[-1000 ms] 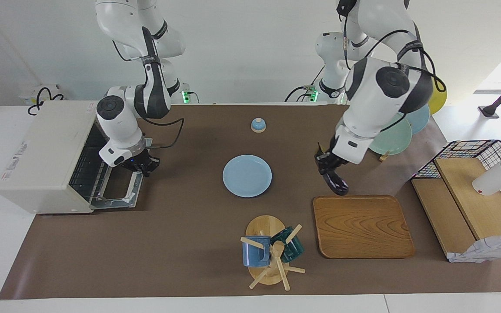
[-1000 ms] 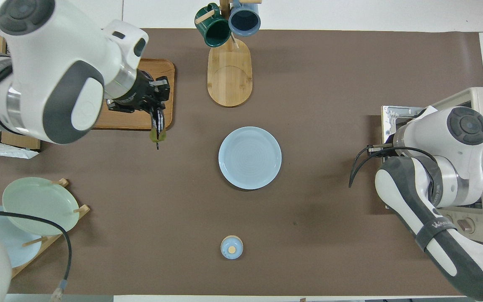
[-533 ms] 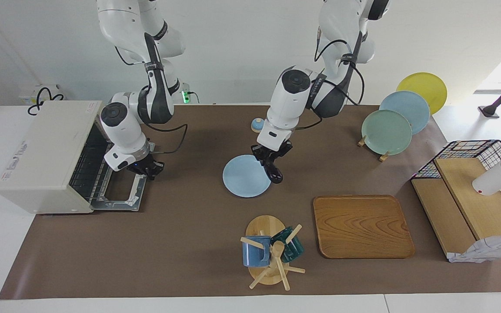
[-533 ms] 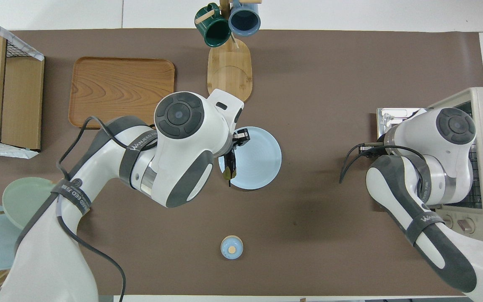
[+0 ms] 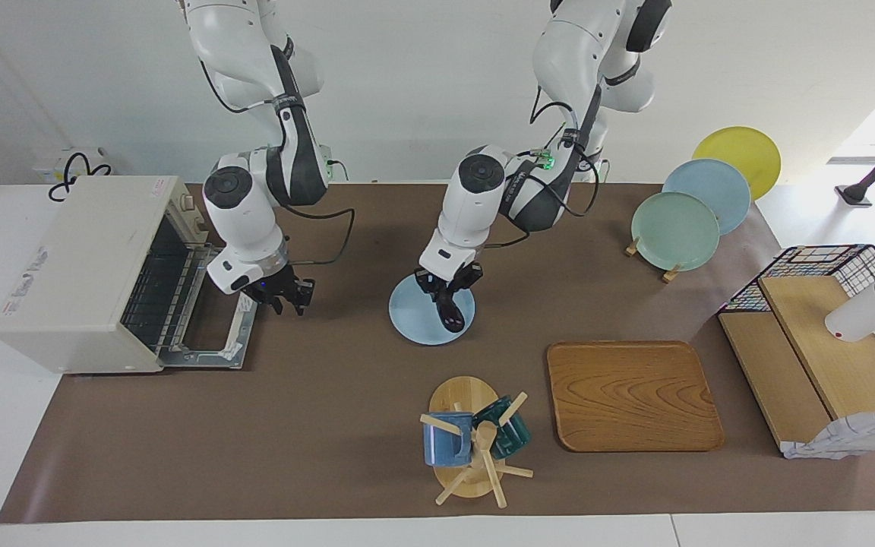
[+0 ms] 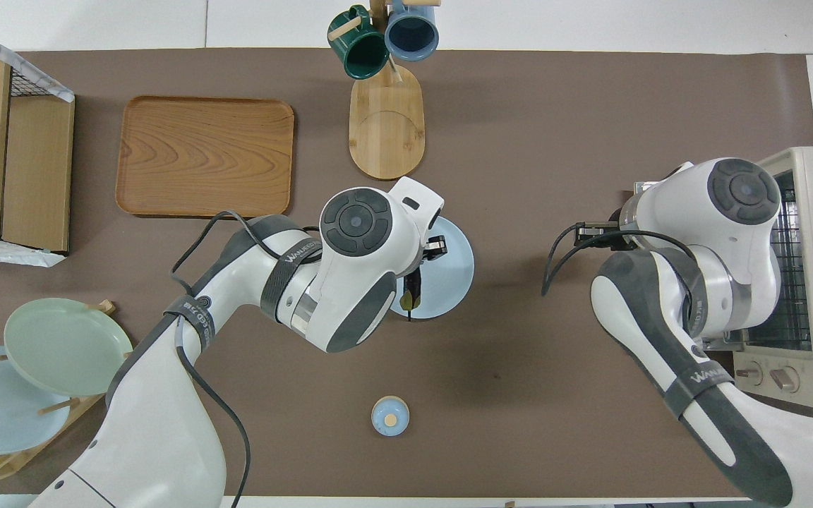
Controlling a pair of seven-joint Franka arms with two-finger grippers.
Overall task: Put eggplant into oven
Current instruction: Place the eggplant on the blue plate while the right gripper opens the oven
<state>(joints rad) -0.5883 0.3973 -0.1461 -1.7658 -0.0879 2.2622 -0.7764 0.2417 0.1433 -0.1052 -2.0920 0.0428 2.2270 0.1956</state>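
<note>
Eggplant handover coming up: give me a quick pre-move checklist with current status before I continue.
1. Left gripper shut on the eggplant: ok.
2. Eggplant hangs over the blue plate, not yet set down: cannot tell if it touches.
3. Oven door dropped open, rack showing: ok.
4. Right gripper over the mat beside the door, clear of the opening: ok.
5. Right gripper's fingers ready to take it: cannot tell.
6. Mat between plate and oven bare: ok.
</note>
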